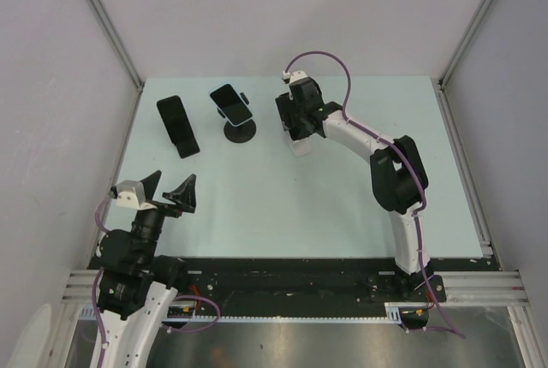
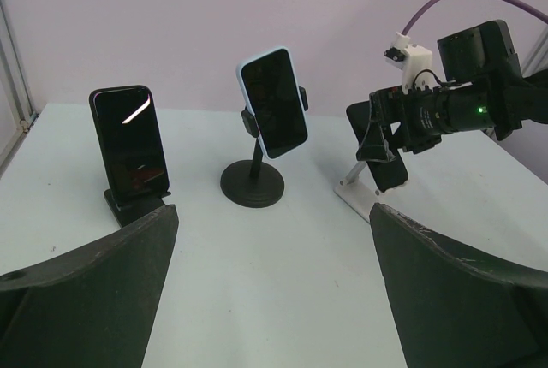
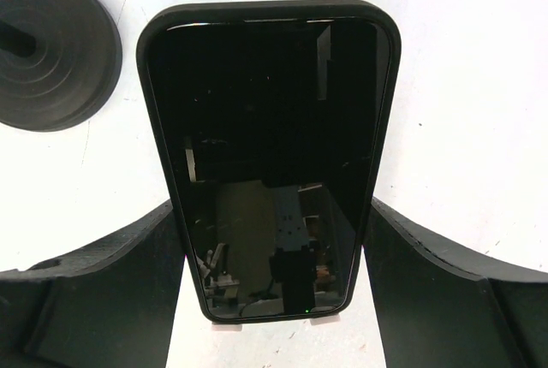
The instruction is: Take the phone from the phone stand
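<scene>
Round stand base [image 3: 53, 51] beside phone [image 3: 270, 154]

Looks like a robotics lab test cell: plain grey panel walls [image 1: 282, 8] box in a pale table [image 1: 291, 205], with aluminium rails [image 1: 479, 287] along its near edge.

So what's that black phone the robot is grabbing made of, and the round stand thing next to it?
The phone looks like shiny glass in front: it mirrors the gripper and camera. Its rim looks like a matte black case, maybe rubber or plastic. The round stand base seems matte black, with stepped rings; plastic or painted metal, I can't tell which.
</scene>
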Tool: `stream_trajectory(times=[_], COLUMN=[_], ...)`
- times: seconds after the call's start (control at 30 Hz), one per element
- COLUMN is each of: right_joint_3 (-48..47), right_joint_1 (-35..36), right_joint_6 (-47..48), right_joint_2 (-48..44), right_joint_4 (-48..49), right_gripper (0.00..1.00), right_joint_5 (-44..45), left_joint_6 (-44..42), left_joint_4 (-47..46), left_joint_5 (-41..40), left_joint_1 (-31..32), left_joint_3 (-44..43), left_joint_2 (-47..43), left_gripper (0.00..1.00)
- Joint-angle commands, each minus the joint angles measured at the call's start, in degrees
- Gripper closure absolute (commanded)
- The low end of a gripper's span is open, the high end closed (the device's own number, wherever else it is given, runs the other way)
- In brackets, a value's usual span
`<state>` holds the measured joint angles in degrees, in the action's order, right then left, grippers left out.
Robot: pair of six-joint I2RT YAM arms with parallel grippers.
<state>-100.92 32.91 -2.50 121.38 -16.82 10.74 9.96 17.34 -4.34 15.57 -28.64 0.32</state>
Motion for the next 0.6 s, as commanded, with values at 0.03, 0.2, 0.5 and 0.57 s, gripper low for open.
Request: stream_trajectory(times=[0.03, 0.2, 0.5, 0.57], right_joint_3=[0.2, -0.2, -0.2, -0.1], right_joint_1=[0.8, 0.8, 0.8, 0.9], right_joint_6=[0.0, 0.0, 0.3, 0.5], right_joint_2=[-2.6, -3.3, -6.2, -6.6], right_joint_4=[1.5, 1.1, 2.1, 2.4], right_gripper=[0.64, 0.78, 0.79, 0.79], right_joint_5=[-0.7, -1.0, -1.3, -1.4], left_joint_6=[-0.8, -0.8, -0.8, -0.8], left_joint_4=[-0.4, -0.4, -0.4, -0.4], left_joint_5=[0.0, 0.1, 0.0, 0.0], left_joint_1=[-0.5, -0.5, -0.5, -0.5], left_joint_3=[-2.2, -2.2, -2.2, -2.2], left_joint_2=[-2.4, -2.6, -3.0, -3.1], left_gripper=[0.0, 0.0, 0.0, 0.0])
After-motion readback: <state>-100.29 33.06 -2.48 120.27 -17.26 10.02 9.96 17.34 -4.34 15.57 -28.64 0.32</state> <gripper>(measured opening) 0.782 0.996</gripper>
